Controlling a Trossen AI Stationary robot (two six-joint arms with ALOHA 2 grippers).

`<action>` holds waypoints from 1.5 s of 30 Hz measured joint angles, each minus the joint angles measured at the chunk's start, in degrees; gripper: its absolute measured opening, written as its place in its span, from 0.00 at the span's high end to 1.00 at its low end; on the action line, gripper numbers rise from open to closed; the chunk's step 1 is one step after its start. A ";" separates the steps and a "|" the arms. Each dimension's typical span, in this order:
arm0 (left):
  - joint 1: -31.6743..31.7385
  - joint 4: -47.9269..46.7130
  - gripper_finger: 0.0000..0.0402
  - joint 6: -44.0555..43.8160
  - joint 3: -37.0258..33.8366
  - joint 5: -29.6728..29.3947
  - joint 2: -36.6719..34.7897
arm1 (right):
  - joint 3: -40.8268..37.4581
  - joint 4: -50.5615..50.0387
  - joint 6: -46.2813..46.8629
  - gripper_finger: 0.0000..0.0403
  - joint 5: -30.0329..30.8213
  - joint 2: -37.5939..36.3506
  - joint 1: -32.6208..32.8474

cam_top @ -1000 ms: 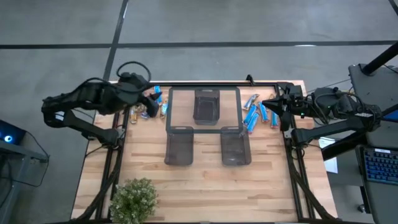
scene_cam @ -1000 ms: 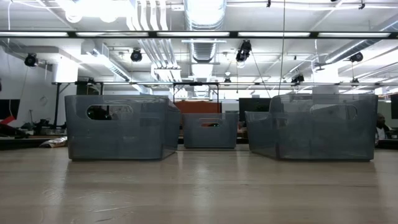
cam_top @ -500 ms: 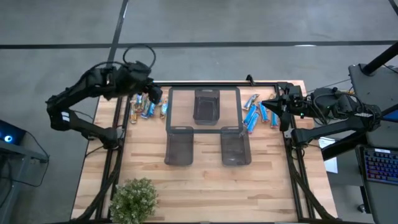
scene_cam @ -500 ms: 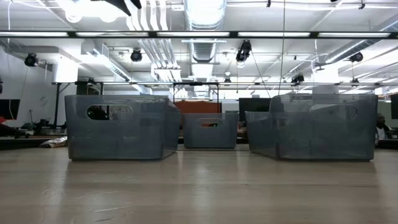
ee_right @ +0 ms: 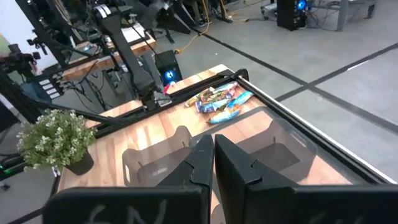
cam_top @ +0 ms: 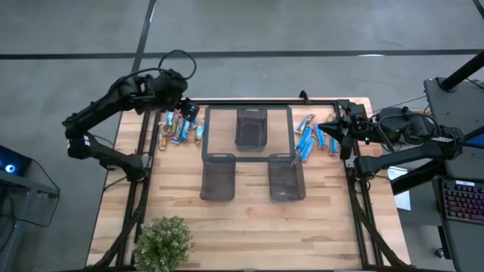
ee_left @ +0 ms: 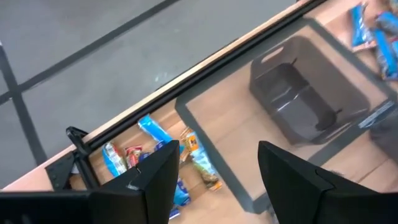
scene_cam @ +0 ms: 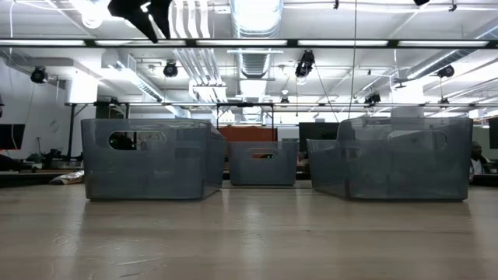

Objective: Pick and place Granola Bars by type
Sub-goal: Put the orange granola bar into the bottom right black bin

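Note:
Granola bars lie flat on the table in two piles at its far side. The left pile [cam_top: 174, 131] [ee_left: 163, 154] [ee_right: 219, 101] mixes blue, red and gold wrappers. The right pile [cam_top: 314, 138] [ee_left: 372, 32] is mostly blue. My left gripper [cam_top: 186, 112] [ee_left: 217, 180] hangs open well above the left pile's far right end, slanting down, with nothing between its fingers; it also shows at the top of the low view [scene_cam: 144, 11]. My right gripper [cam_top: 327, 125] [ee_right: 213, 157] is shut and empty, held high at the far right beside the right pile.
Three dark see-through bins stand mid-table: one far [cam_top: 251, 128] [scene_cam: 263, 162], two nearer [cam_top: 218, 178] [cam_top: 286, 180]. A clear rectangular frame [cam_top: 208, 132] surrounds the far bin. A potted plant [cam_top: 162, 242] stands at the near left corner. The near half of the table holds nothing else.
My left arm has swung toward the table's far edge and a little to the right, over the left pile. Its gripper has turned toward the bins and come into the top of the low view. It has stayed open. No bar has moved.

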 joint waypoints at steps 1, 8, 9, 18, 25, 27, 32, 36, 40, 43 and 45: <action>0.22 0.07 0.50 0.31 -0.32 -0.04 0.17 | 0.00 0.00 0.01 0.98 0.00 -0.01 0.00; 0.53 3.84 0.50 0.89 -4.79 -0.32 0.70 | 0.00 -0.51 0.01 0.98 0.02 -0.01 0.00; 0.50 4.78 0.50 0.89 -5.83 -0.33 0.60 | 0.00 -0.76 0.01 0.98 0.02 -0.01 0.00; 0.82 9.21 0.50 -0.83 -15.26 -0.35 0.37 | -0.20 -0.92 0.01 0.98 0.04 -0.01 0.02; 1.14 19.48 0.50 -2.67 -24.80 -0.32 -1.35 | -0.20 -0.92 0.01 0.98 0.04 -0.01 0.00; 1.17 22.97 0.50 -2.73 -27.60 -0.32 -2.02 | -0.20 -0.92 0.01 0.98 0.07 -0.01 0.01; 1.25 27.46 0.50 -2.91 -33.47 -0.34 -3.27 | -0.20 -0.98 0.05 0.98 0.08 -0.01 0.01; 1.25 27.76 0.50 -4.32 -36.72 0.24 -3.36 | -0.20 -1.08 0.07 0.98 0.09 -0.01 0.01; 1.27 29.68 0.50 -7.44 -39.67 2.95 -3.43 | -0.22 -1.16 0.34 0.98 0.11 -0.01 0.00; 1.27 31.45 0.50 -9.49 -40.96 4.62 -3.43 | -0.38 -1.22 0.39 0.98 0.11 -0.01 0.00; 1.27 32.55 0.50 -10.72 -41.32 5.78 -3.43 | -0.52 -1.20 0.40 0.98 0.11 -0.01 0.01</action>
